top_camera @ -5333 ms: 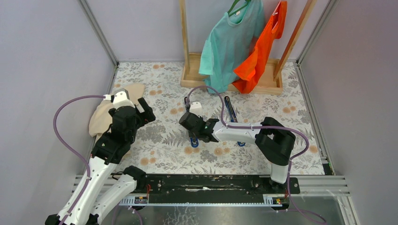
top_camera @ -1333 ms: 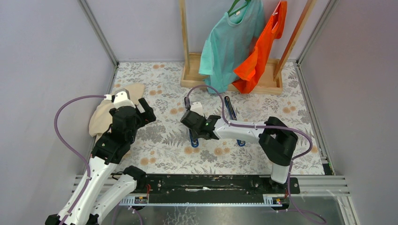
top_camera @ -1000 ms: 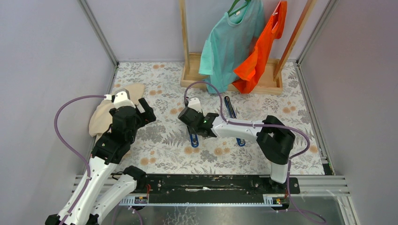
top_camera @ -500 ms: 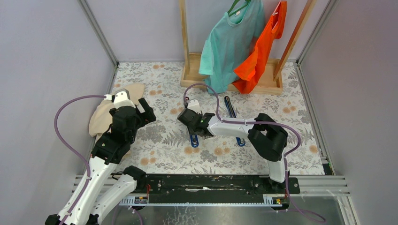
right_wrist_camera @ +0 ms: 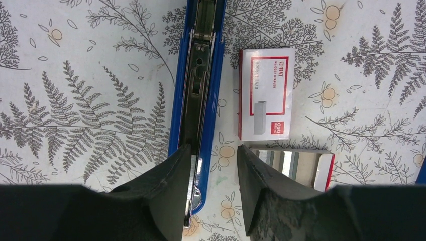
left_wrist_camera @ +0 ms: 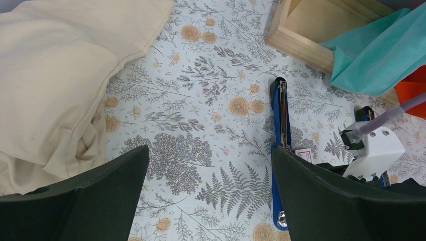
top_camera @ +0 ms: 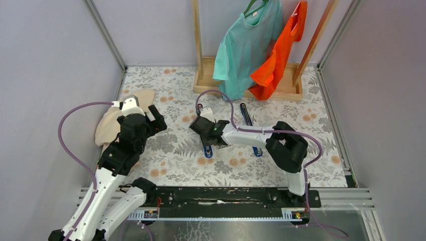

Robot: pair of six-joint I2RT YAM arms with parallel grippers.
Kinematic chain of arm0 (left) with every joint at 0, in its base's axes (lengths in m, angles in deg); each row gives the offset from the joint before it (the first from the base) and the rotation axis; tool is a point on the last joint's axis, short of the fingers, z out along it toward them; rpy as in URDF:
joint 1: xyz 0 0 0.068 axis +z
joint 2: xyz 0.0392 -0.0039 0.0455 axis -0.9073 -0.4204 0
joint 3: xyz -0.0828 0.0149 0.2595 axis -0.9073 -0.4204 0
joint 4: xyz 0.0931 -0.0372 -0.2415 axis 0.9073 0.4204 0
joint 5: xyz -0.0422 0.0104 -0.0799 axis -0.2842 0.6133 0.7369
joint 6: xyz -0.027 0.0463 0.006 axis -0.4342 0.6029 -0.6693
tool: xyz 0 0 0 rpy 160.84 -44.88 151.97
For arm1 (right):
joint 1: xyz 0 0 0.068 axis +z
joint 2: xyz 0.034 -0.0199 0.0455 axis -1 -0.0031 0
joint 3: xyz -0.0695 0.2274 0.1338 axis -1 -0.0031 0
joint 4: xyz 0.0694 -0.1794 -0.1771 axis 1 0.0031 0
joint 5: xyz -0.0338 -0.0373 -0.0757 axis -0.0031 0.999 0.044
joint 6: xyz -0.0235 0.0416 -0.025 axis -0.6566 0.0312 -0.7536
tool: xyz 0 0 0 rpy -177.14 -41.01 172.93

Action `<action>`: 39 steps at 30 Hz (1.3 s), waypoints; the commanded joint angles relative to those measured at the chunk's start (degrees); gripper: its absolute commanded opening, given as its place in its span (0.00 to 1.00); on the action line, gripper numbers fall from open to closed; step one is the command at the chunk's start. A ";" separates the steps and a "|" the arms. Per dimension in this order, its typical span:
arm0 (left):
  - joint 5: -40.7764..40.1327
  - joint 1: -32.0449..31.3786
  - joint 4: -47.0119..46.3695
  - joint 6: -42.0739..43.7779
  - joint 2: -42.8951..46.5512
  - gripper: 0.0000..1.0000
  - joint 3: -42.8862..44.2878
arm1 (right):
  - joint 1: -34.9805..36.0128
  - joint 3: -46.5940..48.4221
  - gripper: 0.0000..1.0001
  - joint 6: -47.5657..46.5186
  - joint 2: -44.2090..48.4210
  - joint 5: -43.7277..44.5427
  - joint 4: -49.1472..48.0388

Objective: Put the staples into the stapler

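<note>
Stapler (right_wrist_camera: 201,90): blue, open flat on mat (right_wrist_camera: 75,100). Staples (right_wrist_camera: 291,163): silvery, just beside box (right_wrist_camera: 265,95). Right gripper (right_wrist_camera: 213,153): fingers apart, empty, above stapler's end. Left gripper (left_wrist_camera: 210,153): fingers wide apart, empty.

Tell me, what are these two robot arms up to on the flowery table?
The right arm's fingers hang part open over one end of an opened blue stapler, its metal channel exposed. Beside it lies a staple box, with the staples showing in an open tray next to it. The left arm's fingers are wide open, off to the side, holding nothing.
</note>
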 commanded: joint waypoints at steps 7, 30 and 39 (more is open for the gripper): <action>-0.13 0.57 -4.03 1.07 0.36 1.00 -0.56 | 2.40 0.26 0.46 -0.24 1.23 -2.04 7.73; 0.55 0.61 -4.29 1.14 0.24 1.00 -0.74 | -2.56 -6.90 0.48 -3.24 10.86 -1.52 3.44; 0.73 0.67 -4.40 1.25 -0.23 1.00 -0.74 | -7.62 -11.79 0.41 -3.61 11.30 -5.72 -0.82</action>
